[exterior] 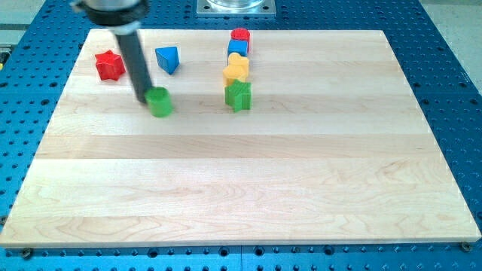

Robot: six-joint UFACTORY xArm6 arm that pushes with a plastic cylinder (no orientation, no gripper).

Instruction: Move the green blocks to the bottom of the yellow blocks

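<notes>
My tip (143, 98) rests on the board at the upper left, touching the left side of a green round block (160, 102). A green star block (238, 95) sits to the right, directly below a yellow block (236, 70). That yellow block lies in a short column: a red block (240, 35) at the top, a blue block (239, 47) under it, then the yellow block, with another bit of yellow (234, 57) between blue and yellow.
A red star block (110, 65) lies near the board's upper left corner. A blue triangular block (168, 59) lies to its right. The wooden board (241, 181) sits on a blue perforated table.
</notes>
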